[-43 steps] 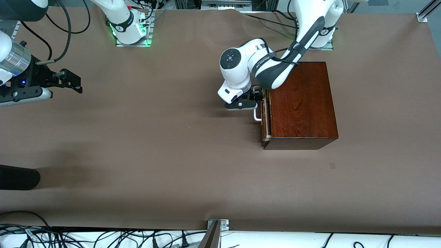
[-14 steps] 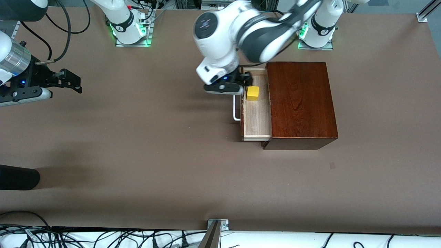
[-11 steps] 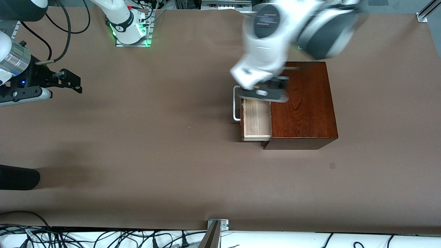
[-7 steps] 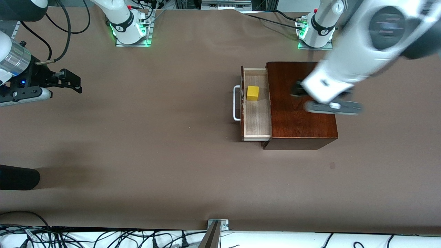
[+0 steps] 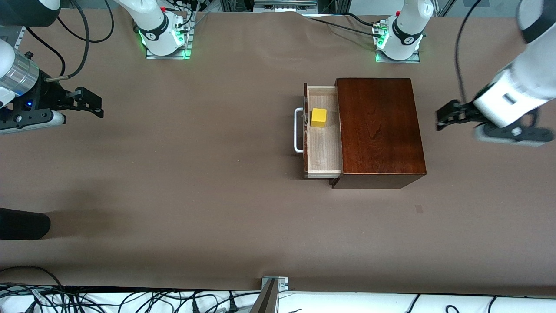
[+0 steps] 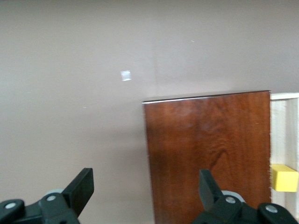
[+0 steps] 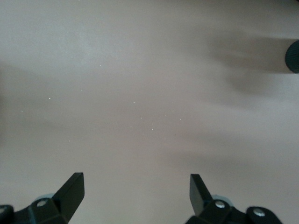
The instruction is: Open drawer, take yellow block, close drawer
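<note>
The dark mahogany cabinet (image 5: 380, 130) stands on the table near the left arm's base. Its drawer (image 5: 323, 148) is pulled out toward the right arm's end, white loop handle (image 5: 297, 130) free. The yellow block (image 5: 318, 117) sits in the drawer's pale tray, at the end farther from the front camera. My left gripper (image 5: 441, 117) is open and empty in the air beside the cabinet, toward the left arm's end of the table. The left wrist view shows it (image 6: 145, 186) over the cabinet's edge (image 6: 210, 154), with the block (image 6: 284, 178) at the side. My right gripper (image 5: 97, 104) (image 7: 135, 189) waits open and empty over bare table.
A black cylinder (image 5: 21, 224) lies at the table's edge at the right arm's end, nearer the front camera. Cables run along the front edge (image 5: 130, 300). A small mark (image 5: 418, 208) is on the table near the cabinet.
The left gripper pulled the drawer open, uncovering the yellow block, let go of the handle, and swung over the cabinet to the left arm's end. The right arm has not moved.
</note>
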